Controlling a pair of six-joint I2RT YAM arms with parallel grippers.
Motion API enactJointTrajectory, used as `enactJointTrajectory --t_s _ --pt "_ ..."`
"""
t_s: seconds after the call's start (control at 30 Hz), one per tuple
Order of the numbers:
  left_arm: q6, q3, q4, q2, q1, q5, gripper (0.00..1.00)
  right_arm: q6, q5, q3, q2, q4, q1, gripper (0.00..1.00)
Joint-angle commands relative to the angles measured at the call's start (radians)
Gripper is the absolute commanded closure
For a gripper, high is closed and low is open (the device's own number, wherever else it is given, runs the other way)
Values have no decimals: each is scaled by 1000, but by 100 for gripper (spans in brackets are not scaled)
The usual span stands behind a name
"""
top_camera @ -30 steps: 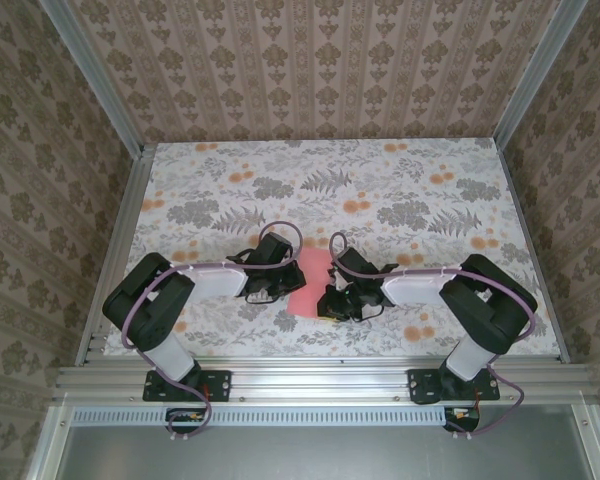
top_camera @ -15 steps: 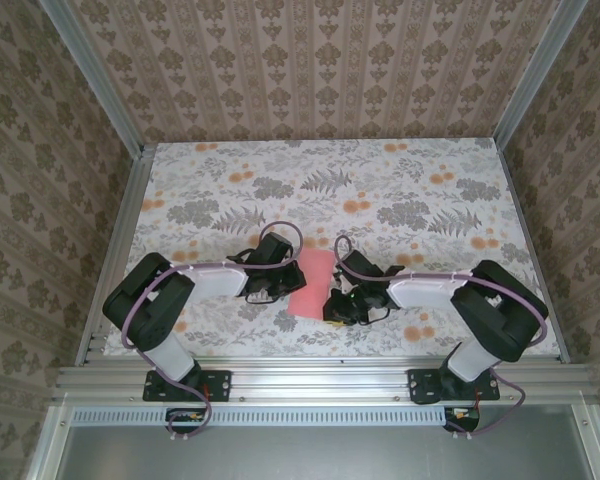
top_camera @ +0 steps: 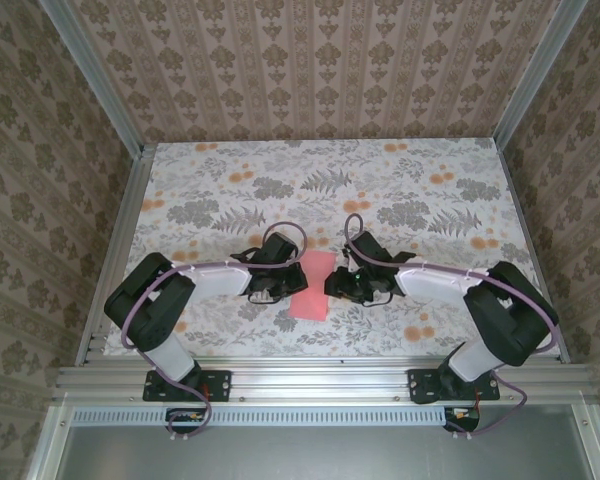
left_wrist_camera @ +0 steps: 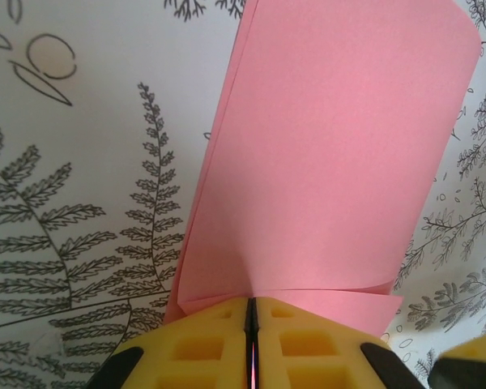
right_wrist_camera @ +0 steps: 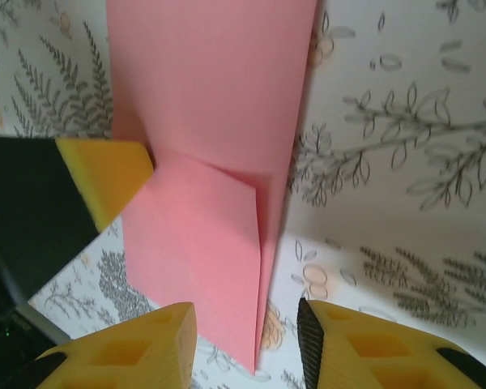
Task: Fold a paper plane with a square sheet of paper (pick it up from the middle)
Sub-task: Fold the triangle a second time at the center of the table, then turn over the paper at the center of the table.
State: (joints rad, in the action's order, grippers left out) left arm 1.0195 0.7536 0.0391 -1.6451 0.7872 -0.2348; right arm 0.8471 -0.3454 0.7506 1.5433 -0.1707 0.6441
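Left jaws pinching folded paper sheet (left_wrist_camera: 332,162); right jaws spread astride its edge.

Overhead, two wrist close-ups sharing paper (top_camera: 312,290)

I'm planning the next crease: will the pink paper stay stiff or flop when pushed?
Probably floppy: the pink paper curves upward beyond the left gripper pinching it. It looks thin and likely very light, so a nudge from the open right gripper would probably buckle it rather than shift it cleanly.
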Motion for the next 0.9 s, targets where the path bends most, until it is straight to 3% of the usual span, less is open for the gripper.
enactJointTrajectory --t_s 0.0,0.3,0.87 --pt "-18 13 61 -2 8 20 89 -19 18 52 59 17 -13 59" --pt "-16 10 53 2 10 14 89 5 -18 78 169 68 -17 60" --pt "-2 -2 41 3 18 3 89 69 -79 47 182 198 -17 64"
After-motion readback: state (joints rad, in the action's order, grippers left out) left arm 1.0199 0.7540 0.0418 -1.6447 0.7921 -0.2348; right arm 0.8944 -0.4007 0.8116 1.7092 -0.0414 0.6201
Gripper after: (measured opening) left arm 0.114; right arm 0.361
